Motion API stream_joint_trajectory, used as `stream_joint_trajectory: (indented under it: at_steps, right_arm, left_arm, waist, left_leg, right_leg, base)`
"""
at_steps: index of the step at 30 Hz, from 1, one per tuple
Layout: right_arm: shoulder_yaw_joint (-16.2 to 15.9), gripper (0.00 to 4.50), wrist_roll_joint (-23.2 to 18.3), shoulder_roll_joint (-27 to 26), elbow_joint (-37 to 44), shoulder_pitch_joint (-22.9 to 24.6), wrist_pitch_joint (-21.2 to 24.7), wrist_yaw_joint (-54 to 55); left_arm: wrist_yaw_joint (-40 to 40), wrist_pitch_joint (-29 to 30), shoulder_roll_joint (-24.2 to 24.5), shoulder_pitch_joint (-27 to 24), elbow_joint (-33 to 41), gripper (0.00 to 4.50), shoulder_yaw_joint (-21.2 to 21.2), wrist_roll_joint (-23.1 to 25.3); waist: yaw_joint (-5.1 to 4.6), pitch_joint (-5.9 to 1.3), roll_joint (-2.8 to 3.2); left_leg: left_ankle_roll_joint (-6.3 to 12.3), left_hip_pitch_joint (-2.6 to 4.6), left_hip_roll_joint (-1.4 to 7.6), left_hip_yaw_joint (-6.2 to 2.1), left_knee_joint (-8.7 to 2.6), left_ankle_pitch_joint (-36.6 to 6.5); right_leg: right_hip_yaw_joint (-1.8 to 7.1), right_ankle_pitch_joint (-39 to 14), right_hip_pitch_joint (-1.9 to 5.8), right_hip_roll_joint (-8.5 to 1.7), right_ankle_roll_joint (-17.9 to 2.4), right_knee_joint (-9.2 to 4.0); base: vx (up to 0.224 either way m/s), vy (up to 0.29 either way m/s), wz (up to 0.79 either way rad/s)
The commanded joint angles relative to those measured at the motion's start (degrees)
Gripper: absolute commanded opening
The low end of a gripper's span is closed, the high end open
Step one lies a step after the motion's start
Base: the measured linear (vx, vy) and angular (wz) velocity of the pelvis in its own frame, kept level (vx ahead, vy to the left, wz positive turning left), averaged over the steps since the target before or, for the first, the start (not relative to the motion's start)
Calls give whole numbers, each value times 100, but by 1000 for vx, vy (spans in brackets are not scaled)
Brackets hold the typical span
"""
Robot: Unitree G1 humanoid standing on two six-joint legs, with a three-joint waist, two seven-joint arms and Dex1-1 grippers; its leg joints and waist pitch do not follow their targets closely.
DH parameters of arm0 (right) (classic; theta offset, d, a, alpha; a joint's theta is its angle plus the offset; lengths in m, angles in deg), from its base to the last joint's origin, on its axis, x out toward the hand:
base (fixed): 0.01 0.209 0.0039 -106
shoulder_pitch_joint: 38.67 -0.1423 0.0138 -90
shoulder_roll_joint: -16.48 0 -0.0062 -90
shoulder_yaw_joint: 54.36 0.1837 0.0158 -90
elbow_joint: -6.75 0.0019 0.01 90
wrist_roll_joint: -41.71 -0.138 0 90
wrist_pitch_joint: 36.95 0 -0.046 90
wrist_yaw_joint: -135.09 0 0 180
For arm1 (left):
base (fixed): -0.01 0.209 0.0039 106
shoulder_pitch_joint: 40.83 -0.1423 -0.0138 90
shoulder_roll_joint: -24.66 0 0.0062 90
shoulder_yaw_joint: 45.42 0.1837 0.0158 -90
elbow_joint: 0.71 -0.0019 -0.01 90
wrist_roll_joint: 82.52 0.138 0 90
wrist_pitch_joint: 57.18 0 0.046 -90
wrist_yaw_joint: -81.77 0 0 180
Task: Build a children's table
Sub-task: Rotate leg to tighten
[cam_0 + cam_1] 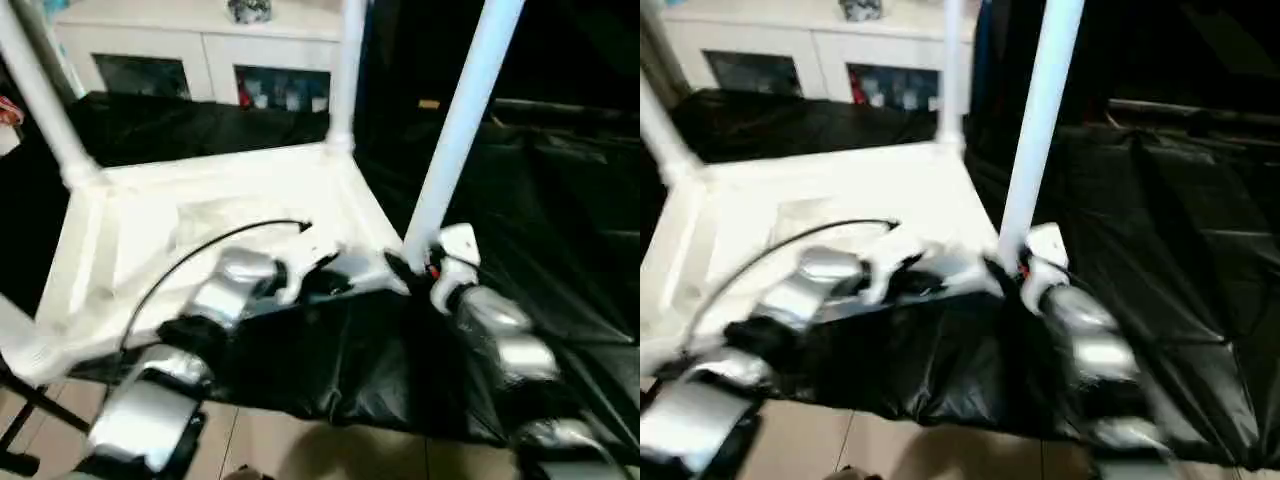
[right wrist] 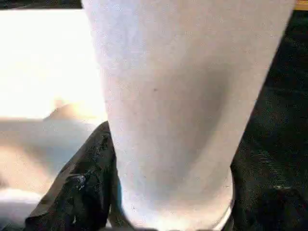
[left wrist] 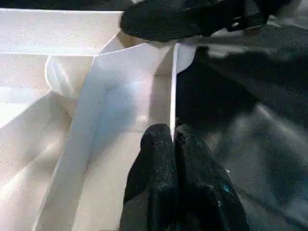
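Table top (image 1: 230,215), white and upside down, is lying on a worktop (image 1: 560,230) draped in black sheeting, ribbed underside facing up. Four legs are standing up from its corners: one at 10 o'clock (image 1: 40,100), one at 12 o'clock (image 1: 347,70), one at the near-left corner, and the near-right leg (image 1: 462,120) at 3 o'clock. The right gripper (image 2: 168,211) is gripping that leg's base, jaws spread around it on both sides. The left gripper (image 3: 174,159) is pinching the thin side wall of the top near that corner, jaws closed on it. A white cabinet (image 1: 200,45) is standing behind.
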Motion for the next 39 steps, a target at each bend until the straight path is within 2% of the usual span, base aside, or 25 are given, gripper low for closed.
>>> stream_joint_trajectory:
  at_steps: [1, 2, 3, 4, 5, 7, 8, 9, 11, 12, 13, 14, 15, 18, 20, 21, 22, 26, 27, 30, 31, 32, 34, 39]
  right_arm:
    - [-386, 272, 101, -477, -306, -29, 124, 137]
    - [-377, 272, 139, -565, -347, -70, 81, 257]
    - [-383, 272, 222, -736, -382, -121, -43, 475]
    - [-382, 328, 230, -765, -384, -125, -73, 501]
    - [-409, 328, 265, -797, -362, -117, -155, 504]
    - [-402, 342, 220, -784, -307, -77, -208, 378]
    - [-375, 363, 174, -773, -279, -63, -214, 311]
    - [-386, 378, 169, -684, -235, -46, -232, 208]
    - [-421, 391, 200, -613, -206, -34, -237, 159]
    - [-486, 391, 255, -472, -142, -5, -243, 60]
    - [-519, 391, 238, -356, -78, 22, -225, -128]
    - [-545, 391, 219, -241, -29, 44, -220, -337]
    - [-545, 391, 219, -241, -29, 44, -220, -337]
    - [-616, 391, 108, 224, 123, 130, -171, -1266]
    - [-646, 391, 74, 360, 159, 155, -146, -1553]
    - [-738, 391, 49, 596, 214, 208, -126, -2091]
    - [-792, 391, 47, 709, 228, 229, -137, -2333]
    - [-947, 391, -57, 1005, 361, 293, -109, -3047]
    - [-1080, 391, -216, 1245, 585, 395, -7, -3716]
    - [-1128, 391, -345, 1402, 748, 461, 99, -4198]
    - [-1128, 375, -402, 1440, 801, 474, 141, -4325]
    - [-1142, 365, -458, 1490, 854, 487, 173, -4477]
    - [-1204, 365, -505, 1594, 902, 496, 196, -4787]
    - [-1400, 319, -379, 1729, 801, 420, 137, -5121]
  left_arm:
    - [-300, -6, -416, 177, 37, 0, 116, -83]
    - [-394, -13, -468, 188, 4, 0, 101, -62]
    - [-446, -60, -546, 185, -27, 0, 90, -39]
    - [-448, -72, -557, 185, -34, 0, 86, -37]
    - [-392, -100, -567, 170, -22, 0, 79, -57]
    - [-251, -142, -530, 135, 26, 0, 68, -105]
    - [-169, -176, -502, 119, 48, 0, 64, -129]
    - [20, -221, -421, 74, 119, 0, 59, -183]
    - [107, -224, -375, 49, 161, 0, 55, -208]
    - [245, -240, -293, 4, 236, 0, 49, -249]
    - [371, -241, -225, -32, 294, 0, 44, -289]
    - [519, -253, -154, -72, 355, 0, 42, -333]
    - [519, -253, -154, -72, 355, 0, 42, -333]
    - [1041, -285, 100, -208, 549, 0, 57, -431]
    - [1142, -299, 175, -230, 577, 0, 68, -420]
    - [1304, -304, 290, -245, 605, 0, 64, -416]
    - [1400, -312, 355, -248, 617, 0, 72, -418]
    - [1699, -284, 537, -259, 674, 0, 112, -433]
    - [1992, -288, 699, -287, 714, 0, 171, -442]
    - [2265, -253, 825, -327, 800, 0, 219, -475]
    - [2325, -249, 863, -337, 822, 0, 236, -478]
    - [2370, -277, 901, -342, 824, 0, 257, -466]
    - [2458, -304, 959, -356, 839, 0, 288, -453]
    - [2541, -293, 998, -315, 793, 0, 302, -471]
  waist:
    - [-14, -321, 21]
    - [-16, -332, 15]
    - [-29, -337, 67]
    - [-32, -344, 51]
    - [-27, -352, 38]
    - [-27, -353, 38]
    - [-30, -359, 44]
    - [-37, -355, 16]
    - [-43, -354, 36]
    - [-51, -352, 5]
    - [-45, -353, 16]
    - [-42, -356, -7]
    - [-40, -359, 3]
    - [-42, -365, -9]
    - [-24, -364, -14]
    - [-9, -358, -30]
    - [-2, -355, -18]
    - [24, -348, -17]
    - [46, -351, -30]
    - [87, -355, -34]
    - [92, -351, -32]
    - [116, -354, -63]
    - [140, -357, -54]
    - [161, -357, -51]
  left_leg:
    - [-227, 120, 347, -221, -509, -2132]
    - [-152, 105, 331, -206, -495, -2012]
    - [-129, 98, 334, -199, -493, -1923]
    - [-108, 86, 330, -198, -487, -1862]
    - [-36, 92, 320, -180, -472, -1744]
    - [73, 78, 315, -170, -460, -1627]
    - [127, 54, 320, -180, -464, -1515]
    - [171, 55, 320, -171, -458, -1478]
    - [202, 51, 327, -177, -461, -1454]
    - [212, 53, 334, -176, -465, -1466]
    - [214, 55, 336, -181, -465, -1457]
    - [245, 51, 340, -175, -461, -1413]
    - [290, 35, 342, -175, -454, -1330]
    - [426, 27, 342, -161, -426, -1192]
    - [494, 31, 340, -153, -416, -1139]
    - [521, 19, 341, -155, -414, -1104]
    - [537, 20, 345, -149, -416, -1107]
    - [458, 36, 372, -144, -422, -1241]
    - [467, 40, 376, -145, -419, -1247]
    - [523, 43, 385, -141, -412, -1163]
    - [526, 34, 386, -141, -413, -1165]
    - [526, 37, 391, -142, -410, -1152]
    - [504, 42, 393, -143, -410, -1104]
    - [430, 50, 388, -146, -415, -1130]
  right_leg:
    - [291, -1730, 118, -410, -1139, -536]
    - [288, -1555, 138, -408, -1175, -529]
    - [292, -1326, 136, -399, -1220, -518]
    - [288, -1208, 151, -398, -1237, -503]
    - [289, -1013, 159, -390, -1284, -491]
    - [287, -903, 182, -392, -1331, -481]
    - [280, -836, 210, -398, -1338, -466]
    - [277, -847, 209, -395, -1343, -471]
    - [275, -884, 214, -397, -1353, -468]
    - [273, -928, 214, -392, -1355, -469]
    - [272, -940, 217, -396, -1357, -465]
    - [272, -903, 224, -391, -1359, -458]
    - [273, -792, 236, -400, -1378, -447]
    - [275, -577, 244, -407, -1487, -427]
    - [267, -537, 249, -399, -1518, -427]
    - [254, -541, 273, -389, -1513, -418]
    - [255, -559, 261, -387, -1517, -419]
    - [253, -834, 236, -392, -1523, -430]
    - [252, -830, 248, -393, -1524, -428]
    - [252, -716, 240, -392, -1554, -407]
    - [253, -736, 237, -397, -1562, -409]
    - [254, -787, 238, -407, -1557, -404]
    - [254, -803, 233, -409, -1543, -404]
    - [250, -787, 225, -406, -1574, -402]
  base:
    - [0, 0, 0]
    - [0, 0, 0]
    - [0, 0, 0]
    - [0, 0, 0]
    - [0, 0, 0]
    - [0, 0, 0]
    - [0, 0, 0]
    - [0, 0, 0]
    - [0, 0, 0]
    - [0, 0, 0]
    - [0, 0, 0]
    - [0, 0, 0]
    - [0, 0, 0]
    - [0, 0, 0]
    - [0, 0, 0]
    - [0, 0, 0]
    - [0, 0, 0]
    - [0, 0, 0]
    - [0, 0, 0]
    - [0, 0, 0]
    - [0, 0, 0]
    - [0, 0, 0]
    - [0, 0, 0]
    - [0, 0, 0]
